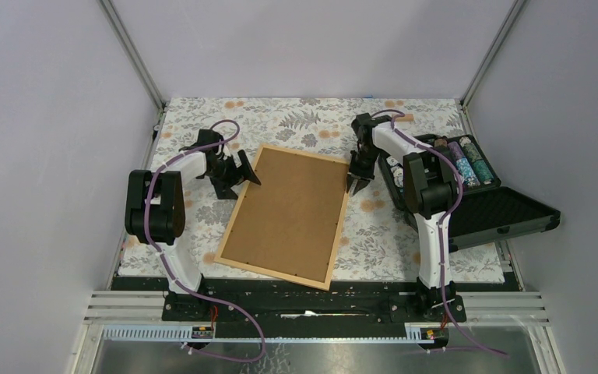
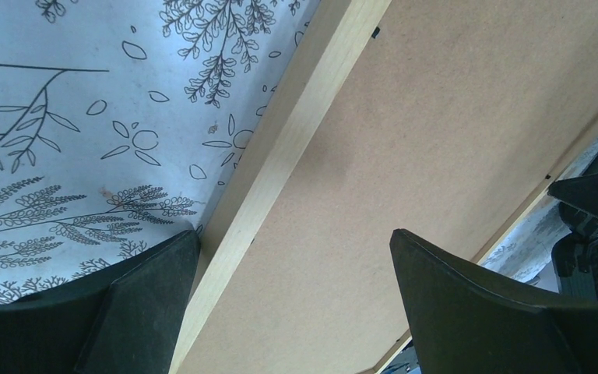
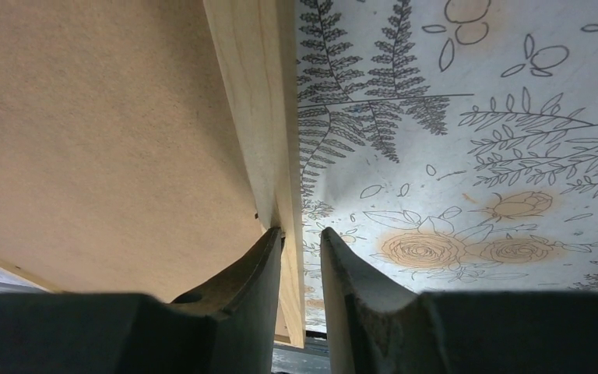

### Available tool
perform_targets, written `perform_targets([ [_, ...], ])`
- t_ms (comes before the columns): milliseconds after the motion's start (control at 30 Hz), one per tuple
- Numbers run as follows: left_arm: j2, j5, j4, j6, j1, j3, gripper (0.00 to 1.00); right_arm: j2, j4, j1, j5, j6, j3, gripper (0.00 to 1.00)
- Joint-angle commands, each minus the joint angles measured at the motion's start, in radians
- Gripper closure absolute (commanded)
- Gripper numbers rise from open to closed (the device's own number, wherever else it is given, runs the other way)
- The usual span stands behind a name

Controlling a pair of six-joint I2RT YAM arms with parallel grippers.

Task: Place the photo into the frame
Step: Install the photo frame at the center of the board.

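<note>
the right claw (image 3: 302,232) has its jaws set narrow at the far right corner of the frame (image 3: 257,101). one finger is over the brown backing board (image 3: 101,117), the other over the flowered cloth (image 3: 475,117), and the thin wood rail runs between them. i cannot tell whether they pinch it. the left claw (image 2: 294,234) stands wide apart across the frame's left rail, near the far left corner, and holds nothing. the frame lies back side up, askew, in the middle of the table between the arms, with an open black case (image 1: 498,210) to its right. the photo is not in view. it may lie under the board, but that cannot be told. if so, probably only turning the frame face up is left.
</note>
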Motion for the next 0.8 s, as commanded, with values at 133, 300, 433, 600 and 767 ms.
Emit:
perform_targets([
  [133,0.007,0.024,0.043,-0.002,-0.004,-0.043,0.02,0.053,-0.04,0.025,0.072,0.029,0.066,0.68],
  [300,0.007,0.034,0.049,-0.006,-0.003,-0.049,0.02,0.068,-0.039,0.032,0.083,0.038,0.079,0.67],
  [433,0.006,0.032,0.05,-0.004,-0.003,-0.051,0.02,0.077,-0.028,0.033,0.087,0.041,0.085,0.66],
  [600,0.005,0.033,0.049,-0.004,-0.004,-0.052,0.01,0.092,-0.024,0.032,0.108,0.042,0.086,0.65],
  [767,-0.001,0.031,0.048,-0.003,-0.003,-0.054,0.02,0.102,-0.021,0.034,0.144,0.044,0.079,0.65],
])
